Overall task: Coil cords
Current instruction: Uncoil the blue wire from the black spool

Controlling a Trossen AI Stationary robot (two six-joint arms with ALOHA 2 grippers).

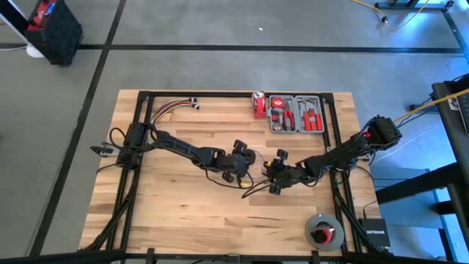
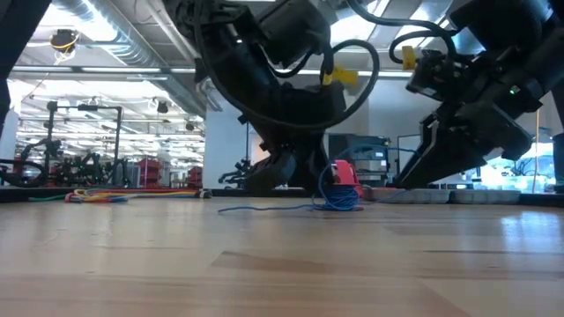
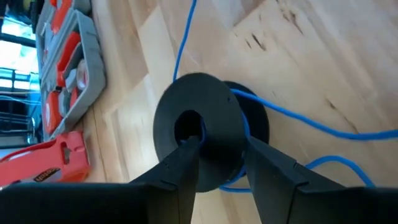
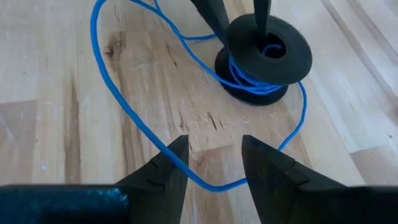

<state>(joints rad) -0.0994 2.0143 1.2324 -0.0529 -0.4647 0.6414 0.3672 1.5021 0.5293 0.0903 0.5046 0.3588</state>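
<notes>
The black spool (image 4: 264, 59) sits on the wooden table (image 1: 183, 213) near its middle, with the blue cord (image 4: 124, 106) partly wound on its core and the rest lying in loose loops just beside it. The left gripper (image 3: 217, 158) grips the spool, one finger in the centre hole and one outside the rim, while the right gripper (image 4: 214, 155) hovers over the slack loop beside the spool with fingers apart and the cord between them. This looks like mid-winding; next, I'd guess, the right gripper must pinch that loop and lay it around the core.
</notes>
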